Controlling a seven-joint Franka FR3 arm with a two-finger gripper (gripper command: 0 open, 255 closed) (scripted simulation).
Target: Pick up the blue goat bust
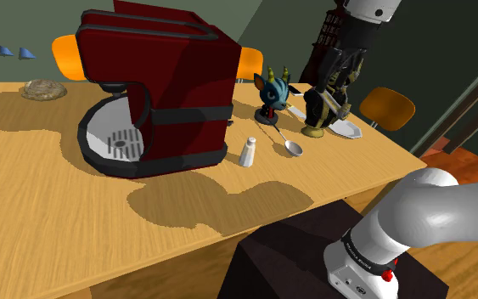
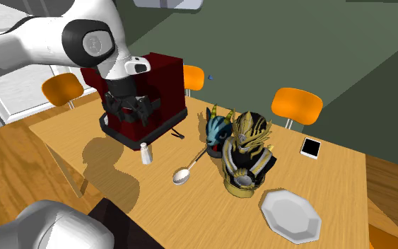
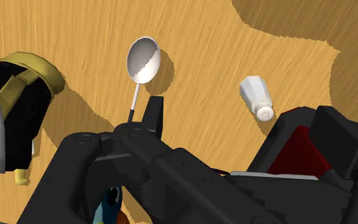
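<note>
The blue goat bust [image 1: 272, 92] [image 2: 217, 131], with yellow-gold horns and a dark base, stands upright on the wooden table [image 1: 50, 204] between the red coffee machine [image 1: 156, 85] and a gold-and-black bust [image 1: 317, 115] [image 2: 247, 152]. My gripper [image 1: 332, 89] [image 2: 130, 120] hangs well above the table, apart from the goat bust, with its fingers spread and nothing between them. In the shoulder view it overlaps the gold bust. In the wrist view a sliver of blue [image 3: 110, 202] peeks out under the black linkage, close to the gold bust [image 3: 18, 108].
A spoon [image 1: 288, 143] [image 3: 142, 60] and a white salt shaker [image 1: 248, 151] [image 3: 257, 97] lie in front of the goat bust. A white plate [image 2: 290, 216] and a phone [image 2: 311, 148] sit beyond the gold bust. Orange chairs [image 2: 296, 106] ring the table.
</note>
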